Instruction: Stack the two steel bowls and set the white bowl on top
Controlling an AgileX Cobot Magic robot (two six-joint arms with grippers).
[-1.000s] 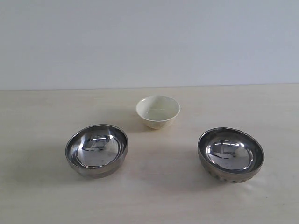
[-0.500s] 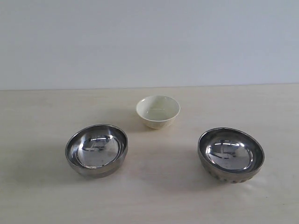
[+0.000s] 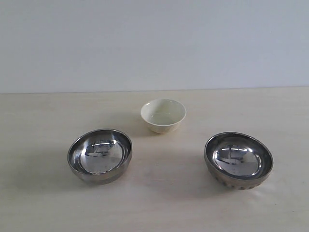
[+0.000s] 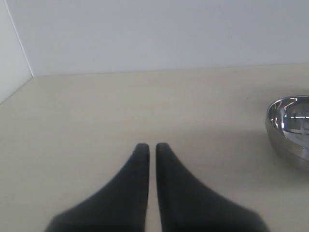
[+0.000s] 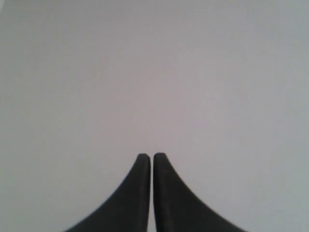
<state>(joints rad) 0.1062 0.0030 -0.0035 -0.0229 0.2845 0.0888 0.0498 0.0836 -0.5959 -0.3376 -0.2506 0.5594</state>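
Plain steel bowl [image 3: 99, 155] left, ribbed steel bowl [image 3: 238, 160] right, white bowl [image 3: 163, 115] behind — all apart. Left gripper [image 4: 152, 145] and right gripper [image 5: 152, 155] pinched together, empty (right maybe facing a wall). Open, then pinch one steel rim.

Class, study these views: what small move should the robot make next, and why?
Probably open the left pincer, which is shut and empty. The three bowls stand apart, nothing is stacked, and the left steel bowl shows at the edge of that pincer's wrist view.

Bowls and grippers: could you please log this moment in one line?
plain steel bowl, ribbed steel bowl: apart | white bowl: separate | left gripper: shut | right gripper: shut
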